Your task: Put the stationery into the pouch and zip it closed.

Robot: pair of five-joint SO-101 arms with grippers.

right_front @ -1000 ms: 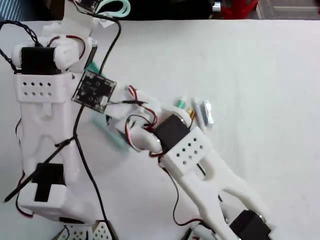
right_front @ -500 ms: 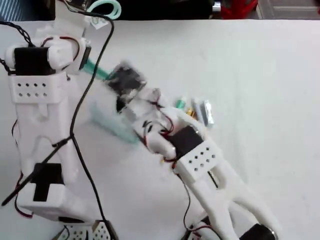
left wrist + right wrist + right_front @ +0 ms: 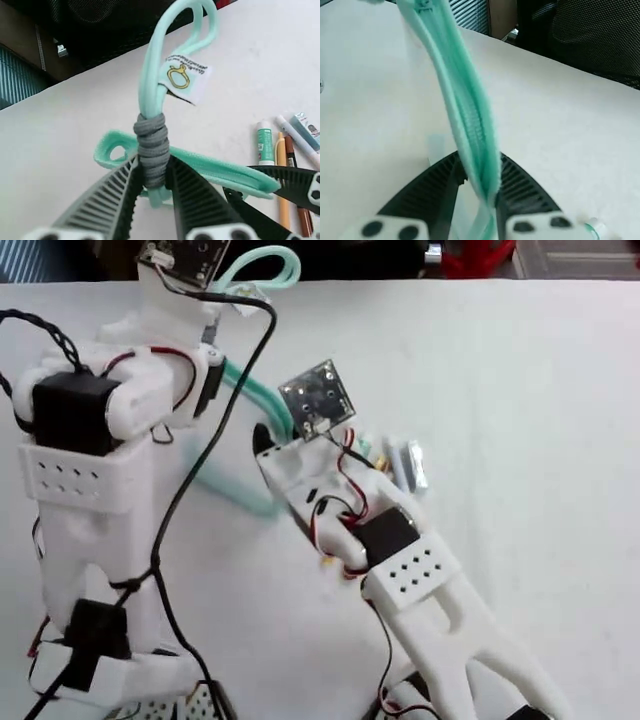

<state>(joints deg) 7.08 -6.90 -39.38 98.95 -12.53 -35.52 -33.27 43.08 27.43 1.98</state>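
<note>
Mint-green fabric runs between the two arms: the pouch (image 3: 248,398) is held at both ends over the left half of the white bench (image 3: 520,390). The left end effector (image 3: 152,172) is clamped on a grey wrapped band (image 3: 151,145) at the base of the pouch's loop handle (image 3: 176,35), where a small white label (image 3: 186,77) sticks out. The right end effector (image 3: 481,192) is closed on the pouch's zipper edge, and the zipper strip rises away from its ribbed black fingers (image 3: 522,187).

The stationery (image 3: 395,462) lies on the bench outside the pouch, just beside the right arm; in the high view that arm's wrist covers part of the row. The left wrist view picks out a green-capped tube (image 3: 265,142) and several pens (image 3: 289,165) side by side (the right gripper hides part of the row). A black cable (image 3: 240,355) drapes across the pouch, and the left arm's bulk hides the bench beneath it. A dark mesh chair (image 3: 590,35) stands beyond the bench edge.
</note>
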